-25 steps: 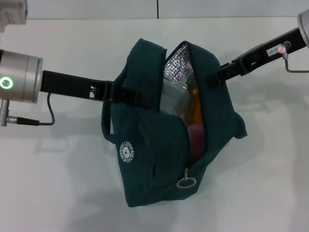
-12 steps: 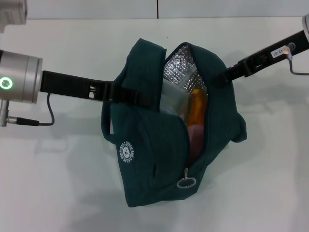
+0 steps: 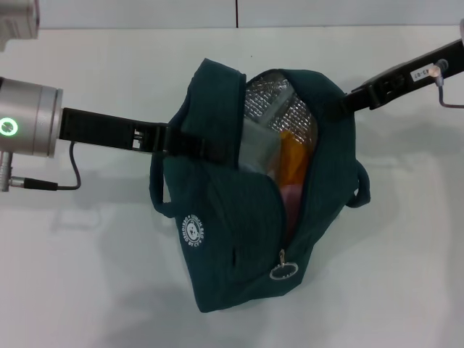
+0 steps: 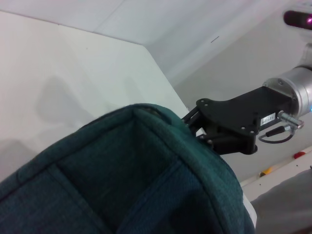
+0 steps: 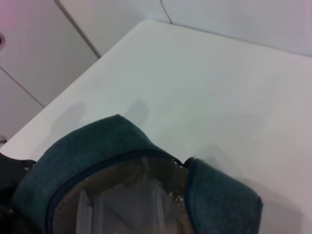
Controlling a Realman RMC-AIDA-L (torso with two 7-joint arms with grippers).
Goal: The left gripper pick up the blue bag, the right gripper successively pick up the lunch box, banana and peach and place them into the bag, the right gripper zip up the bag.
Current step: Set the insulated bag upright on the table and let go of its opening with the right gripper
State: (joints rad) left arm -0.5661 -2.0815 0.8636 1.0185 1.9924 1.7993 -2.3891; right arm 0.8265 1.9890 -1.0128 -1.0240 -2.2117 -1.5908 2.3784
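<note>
Head view: the left gripper (image 3: 190,143) meets the blue bag (image 3: 239,217), its fingertips lost against the dark fabric; the right gripper (image 3: 339,106) ends at the bag's far rim, fingertips hidden there, its arm cut by the picture's edge; inside the open top, only slivers show of the lunch box (image 3: 257,151), the banana (image 3: 292,161) and the peach (image 3: 290,196), the rest buried; both wrist views crop the bag, and neither shows its own fingers.

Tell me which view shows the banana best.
The head view: the banana shows orange inside the open blue bag. The right wrist view shows only lining and the lunch box; the left wrist view shows only bag fabric.
</note>
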